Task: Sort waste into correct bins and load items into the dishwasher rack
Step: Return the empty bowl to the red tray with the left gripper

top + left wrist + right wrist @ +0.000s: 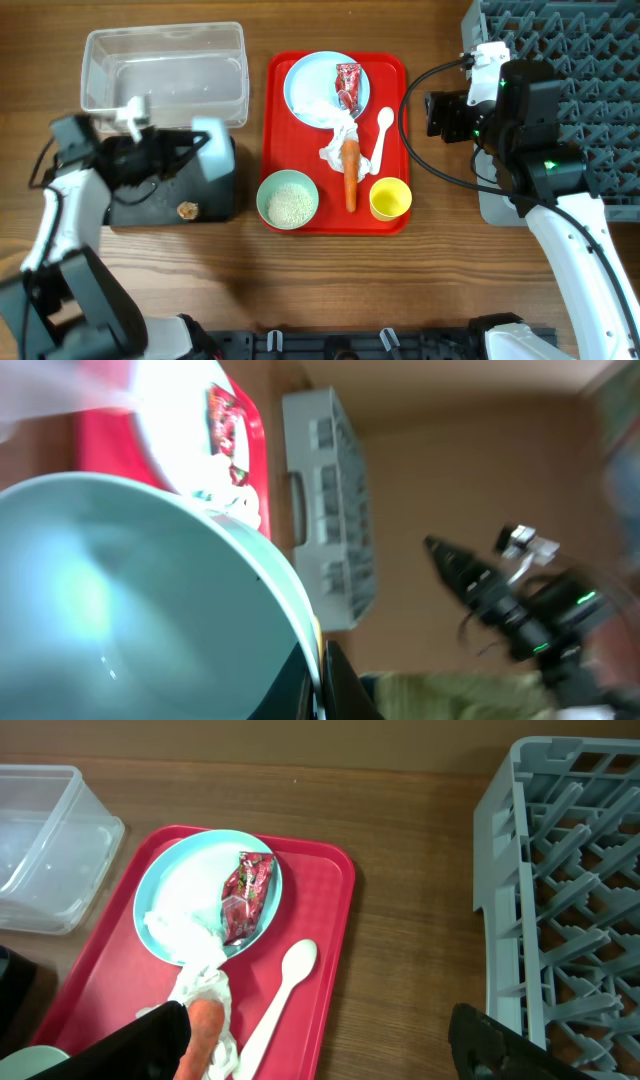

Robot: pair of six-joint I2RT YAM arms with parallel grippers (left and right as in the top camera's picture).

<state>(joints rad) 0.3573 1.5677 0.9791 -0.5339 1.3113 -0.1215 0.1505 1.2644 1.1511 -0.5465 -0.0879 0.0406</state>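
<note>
My left gripper (200,150) is shut on the rim of a pale blue bowl (213,150), held tipped on its side over the black tray (150,205). A small brown lump (186,210) lies in that tray. The left wrist view shows the bowl (120,590) with its rim pinched between the fingers (345,685). On the red tray (278,130) are a light blue plate (310,85), red wrapper (348,85), tissue (335,125), carrot (350,172), spoon (381,135), mint bowl of rice (288,200) and yellow cup (390,198). My right gripper (440,112) stands open and empty between the red tray and the rack (560,90).
The clear tub (165,65) sits behind the black tray at the far left. In the right wrist view the spoon (280,1005) and carrot (200,1030) lie just ahead of the open fingers (150,1040), with the rack (570,890) to the right.
</note>
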